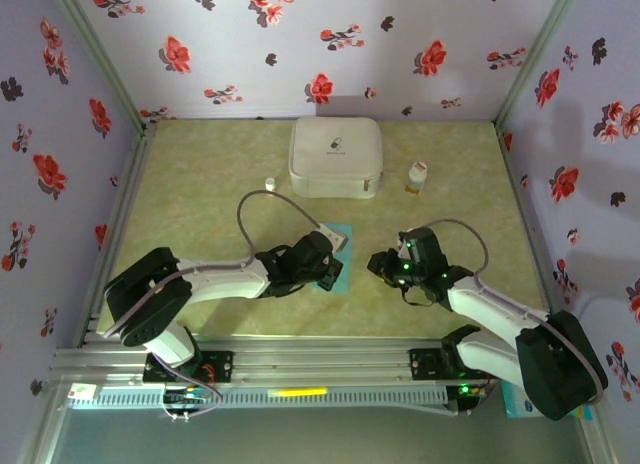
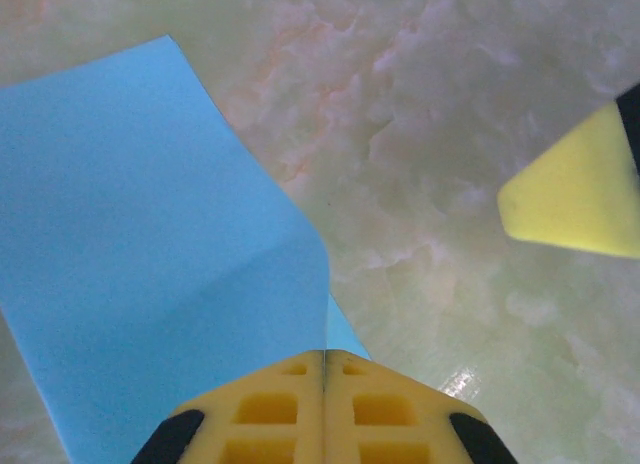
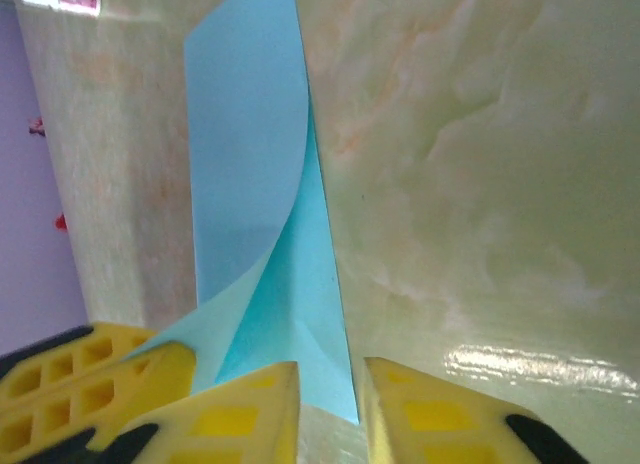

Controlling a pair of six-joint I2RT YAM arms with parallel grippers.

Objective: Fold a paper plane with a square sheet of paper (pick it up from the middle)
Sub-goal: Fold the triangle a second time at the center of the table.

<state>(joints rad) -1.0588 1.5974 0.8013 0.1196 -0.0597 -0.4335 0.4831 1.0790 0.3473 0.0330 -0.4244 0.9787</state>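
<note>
The square sheet of paper [image 1: 338, 236] is light blue-teal and lies on the table's middle, partly covered by my left gripper [image 1: 334, 269]. In the left wrist view the sheet [image 2: 130, 244] curves upward, and its edge runs into the seam of my left gripper [image 2: 323, 372], whose yellow fingers are pressed shut on it. My right gripper [image 1: 377, 264] sits just right of the paper. In the right wrist view its fingers stand open [image 3: 330, 389] around the sheet's near corner [image 3: 300, 314], where one flap curls up off the table. The left gripper's fingers [image 3: 80, 384] show at lower left.
A white rounded case [image 1: 336, 156] stands at the back centre, with a small bottle [image 1: 417, 176] to its right and a small white cap [image 1: 270, 184] to its left. Floral walls close in the left, right and back. The right gripper's fingertip [image 2: 570, 199] is close by the left gripper.
</note>
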